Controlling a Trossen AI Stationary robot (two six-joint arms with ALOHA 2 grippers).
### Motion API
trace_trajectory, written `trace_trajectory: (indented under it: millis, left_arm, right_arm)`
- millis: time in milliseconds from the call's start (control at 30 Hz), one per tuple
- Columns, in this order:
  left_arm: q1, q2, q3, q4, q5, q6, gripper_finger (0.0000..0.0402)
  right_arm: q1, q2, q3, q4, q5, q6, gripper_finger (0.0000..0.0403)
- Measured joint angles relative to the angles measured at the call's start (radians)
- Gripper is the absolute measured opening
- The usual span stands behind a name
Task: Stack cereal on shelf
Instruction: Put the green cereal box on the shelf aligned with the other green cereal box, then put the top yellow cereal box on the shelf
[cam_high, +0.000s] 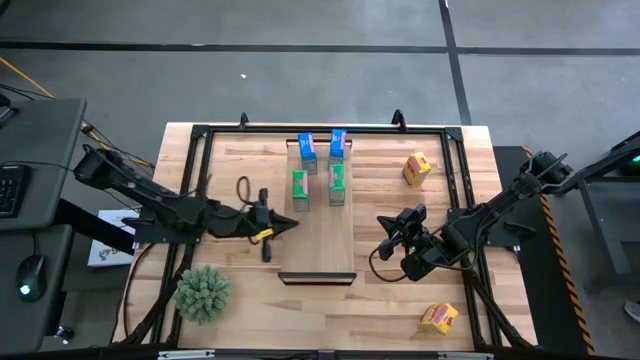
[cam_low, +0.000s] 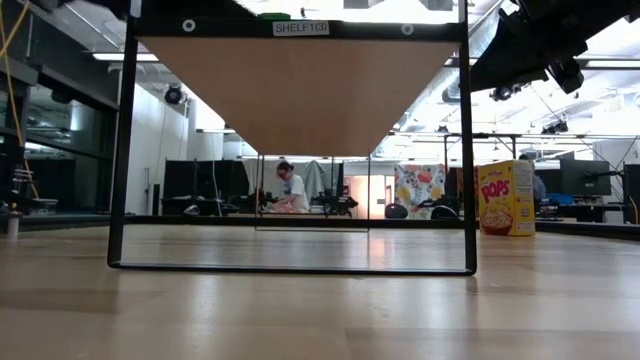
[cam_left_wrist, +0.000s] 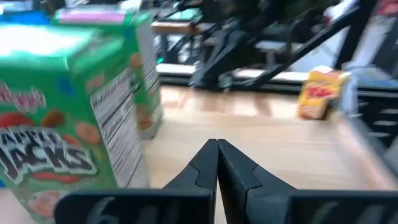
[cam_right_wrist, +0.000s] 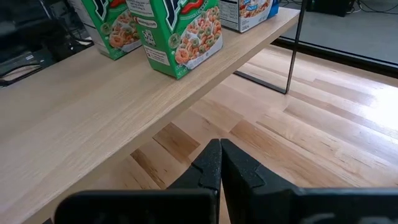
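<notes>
While four small cereal boxes stand upright on the shelf (cam_high: 322, 225), two others lie off it on the tabletop (cam_high: 240, 165). On the pale board's far part, the two blue boxes (cam_high: 307, 151) (cam_high: 338, 143) stand side by side with a gap between them, and the two green boxes (cam_high: 300, 189) (cam_high: 337, 183) stand just nearer than those, one in front of each blue one. The near half of the board is bare down to its dark edge (cam_high: 316, 277). One yellow-orange box (cam_high: 416, 168) sits on the table to the right of the shelf, near the far right corner of the black frame (cam_high: 325, 128); the other yellow-orange box (cam_high: 439, 318) lies near the front right corner, well apart from the board.

The left gripper (cam_high: 290, 222) hovers at the shelf's left edge, its fingers pressed together and holding nothing; its wrist view shows a green box (cam_left_wrist: 68, 118) just beside it and a yellow one (cam_left_wrist: 320, 93) farther off. The right gripper (cam_high: 385, 225) hangs just right of the shelf, jaws closed and empty, and its wrist view looks at the board's edge (cam_right_wrist: 112, 118) with the green boxes (cam_right_wrist: 180, 31) on top.

A spiky green plant (cam_high: 203, 292) stands at the table's front left. From the low view, a yellow box (cam_low: 506, 197) shows on the table at right, and a person (cam_low: 291, 188) sits in the room behind.
</notes>
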Motion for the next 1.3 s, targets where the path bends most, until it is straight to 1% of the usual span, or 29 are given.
trace_trajectory:
  millis: [133, 267, 333, 433, 500, 567, 633, 733, 833, 933, 1033, 1133, 1233, 1300]
  left_arm:
    - [-0.080, -0.133, 0.000, -0.083, 0.004, 0.012, 0.0000]
    - [-0.154, -0.252, 0.000, -0.148, 0.004, 0.054, 0.0000]
    - [-0.179, -0.290, 0.001, -0.161, 0.002, 0.062, 0.0000]
    - [-0.203, -0.318, 0.001, -0.200, 0.001, 0.064, 0.0000]
    - [-0.207, -0.325, 0.001, -0.222, -0.006, 0.070, 0.0000]
    - [-0.206, -0.325, 0.001, -0.227, -0.040, 0.083, 0.0000]
    - [-0.206, -0.327, 0.001, -0.231, -0.083, 0.090, 0.0000]
    - [-0.204, -0.344, 0.001, -0.233, -0.130, 0.115, 0.0000]
    - [-0.204, -0.374, 0.001, -0.271, -0.137, 0.114, 0.0000]
    - [-0.210, -0.404, 0.001, -0.344, -0.137, 0.078, 0.0000]
    - [-0.211, -0.433, 0.001, -0.384, -0.137, 0.043, 0.0000]
    - [-0.211, -0.449, 0.001, -0.409, -0.137, 0.035, 0.0000]
    - [-0.211, -0.452, 0.001, -0.408, -0.138, 0.035, 0.0000]
    - [-0.207, -0.452, 0.001, -0.397, -0.139, 0.049, 0.0000]
  right_arm:
    - [0.000, 0.000, 0.000, 0.021, 0.004, 0.007, 0.0000]
    - [-0.011, 0.018, 0.000, 0.090, 0.092, -0.027, 0.0000]
    - [-0.036, 0.031, 0.000, 0.126, 0.128, -0.066, 0.0000]
    - [-0.101, 0.032, 0.000, 0.133, 0.124, -0.079, 0.0005]
    - [-0.158, 0.016, 0.000, 0.124, 0.076, -0.102, 0.0019]
    - [-0.233, -0.015, 0.009, 0.095, 0.004, -0.141, 0.0046]
    - [-0.324, -0.042, 0.035, 0.020, -0.075, -0.161, 0.0083]
    - [-0.475, -0.062, 0.089, -0.118, -0.142, -0.225, 0.0148]
    - [-0.634, -0.065, 0.141, -0.257, -0.191, -0.266, 0.0211]
    - [-0.758, -0.066, 0.163, -0.369, -0.260, -0.289, 0.0254]
    - [-0.839, -0.065, 0.162, -0.492, -0.328, -0.261, 0.0274]
    - [-0.895, -0.065, 0.162, -0.579, -0.379, -0.260, 0.0278]
    - [-0.934, -0.067, 0.161, -0.606, -0.420, -0.292, 0.0278]
    - [-0.955, -0.068, 0.150, -0.576, -0.441, -0.312, 0.0277]
